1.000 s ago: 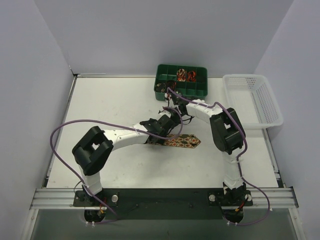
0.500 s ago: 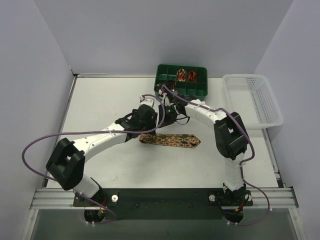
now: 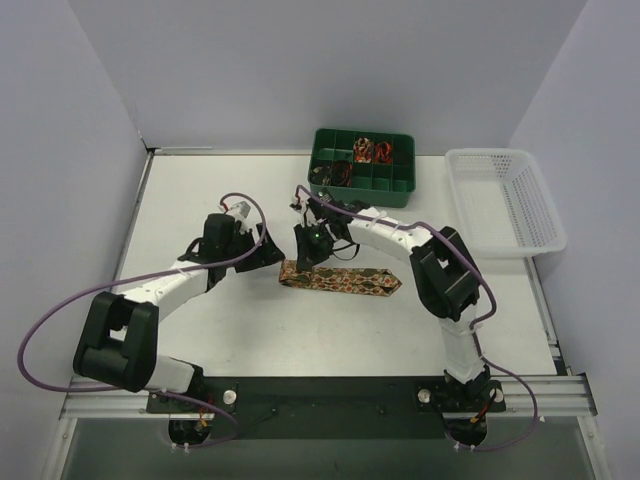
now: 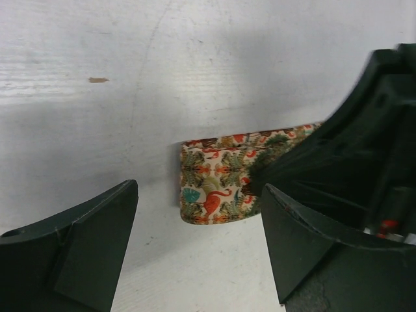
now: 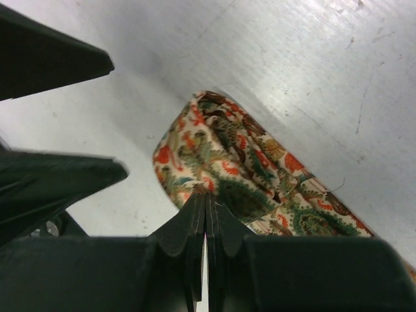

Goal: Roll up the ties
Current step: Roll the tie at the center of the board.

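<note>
One tie, brown-gold with a red and green pattern, lies flat on the white table with its pointed tip to the right. Its left end is folded over, as the left wrist view and the right wrist view show. My right gripper is shut, its tips pinching the edge of that folded end. My left gripper is open and empty just left of the fold, jaws wide apart and facing it. Small coiled ties sit in the green tray.
The green compartment tray stands at the back centre of the table. A white plastic basket stands at the back right. Purple cables loop over both arms. Grey walls close in the left, back and right sides.
My left arm has pulled back to the left, off the tie, and its gripper is now beside the folded end. My right gripper has moved left and down onto that end.
</note>
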